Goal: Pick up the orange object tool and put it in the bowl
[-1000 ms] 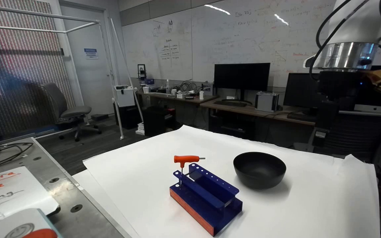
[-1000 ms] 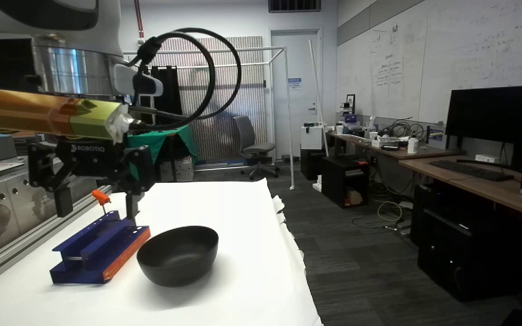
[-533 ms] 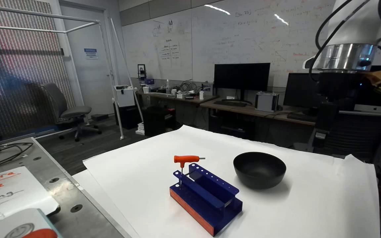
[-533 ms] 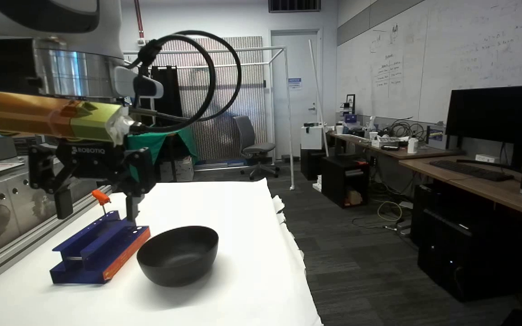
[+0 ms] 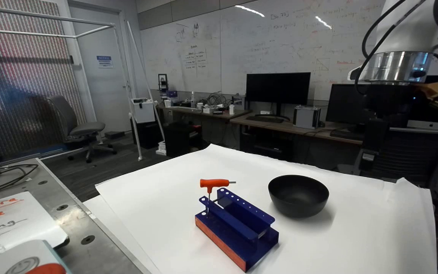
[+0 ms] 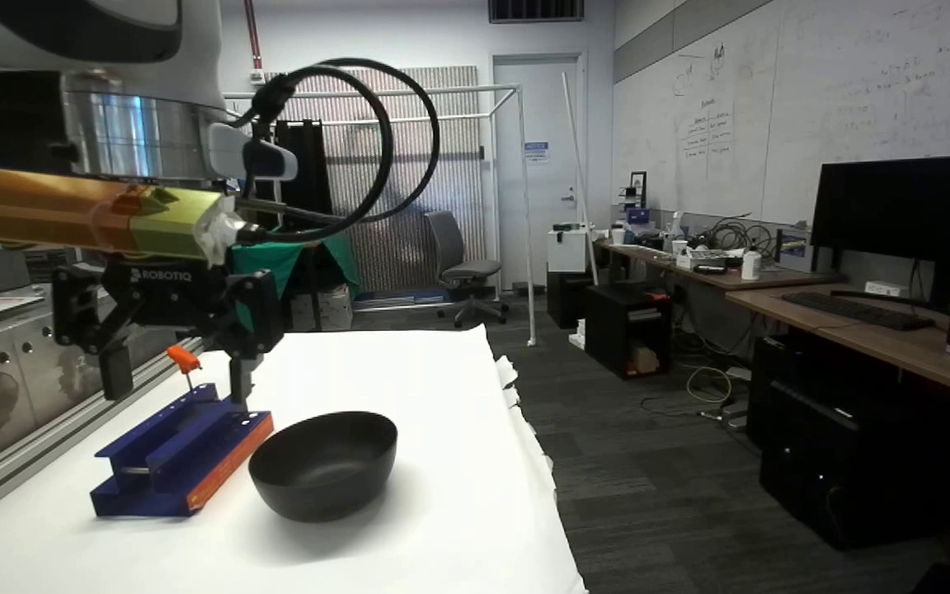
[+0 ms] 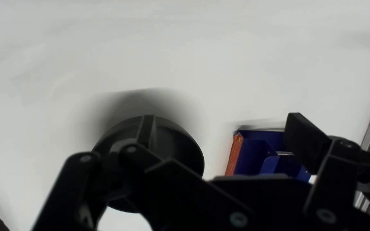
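Two jaws stand wide apart with nothing between them, so my tool (image 6: 179, 386) is ready for the orange T-handle key (image 5: 214, 183), which stands roughly upright at one end of the blue rack (image 5: 231, 220) on the white-covered table (image 5: 154, 213). In an exterior view the handle seems framed by the tool, yet I read that as line of sight only: the two are well apart, and the wrist view doesn't show me the key at all. I judge the step in hand to be the approach. To do it well, I'd travel high over the rack, centre above the handle, turn so the jaws will close across the bar, and only then lower. Once gripped, it should come straight up until the shank is free, since a sideways pull could bind it or drag the rack; the black bowl (image 5: 299, 212) sits near. The key itself has a bright orange crosswise grip, a short grey metal stub poking from one end, and a thin shank running down into the rack; which hole takes it, I can't make out.
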{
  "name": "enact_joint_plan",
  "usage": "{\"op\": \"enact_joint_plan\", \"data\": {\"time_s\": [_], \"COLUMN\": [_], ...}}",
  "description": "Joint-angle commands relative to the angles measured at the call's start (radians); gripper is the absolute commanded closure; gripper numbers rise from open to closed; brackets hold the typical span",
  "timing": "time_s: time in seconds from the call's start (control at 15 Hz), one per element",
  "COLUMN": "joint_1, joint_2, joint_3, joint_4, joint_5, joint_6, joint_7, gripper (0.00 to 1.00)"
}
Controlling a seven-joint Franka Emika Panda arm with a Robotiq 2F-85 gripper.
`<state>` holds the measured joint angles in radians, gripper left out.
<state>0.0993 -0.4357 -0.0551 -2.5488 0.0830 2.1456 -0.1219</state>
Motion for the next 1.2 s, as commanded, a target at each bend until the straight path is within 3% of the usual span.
{"op": "enact_joint_plan", "data": {"time_s": [0.0, 0.27, 0.93, 1.13], "joint_1": [-0.010, 0.012, 0.011, 0.046], "joint_2": [0.005, 0.029, 0.032, 0.053], "joint_3": [0.036, 0.091, 0.085, 0.161], "joint_4": [0.012, 0.044, 0.045, 0.104], "joint_5": [0.002, -0.002, -0.004, -0.044], "joint_6": [0.000, 0.000, 0.000, 0.019], "joint_7": [-0.004, 0.017, 0.017, 0.045], "gripper": [0.00, 0.00, 0.00, 0.00]}}
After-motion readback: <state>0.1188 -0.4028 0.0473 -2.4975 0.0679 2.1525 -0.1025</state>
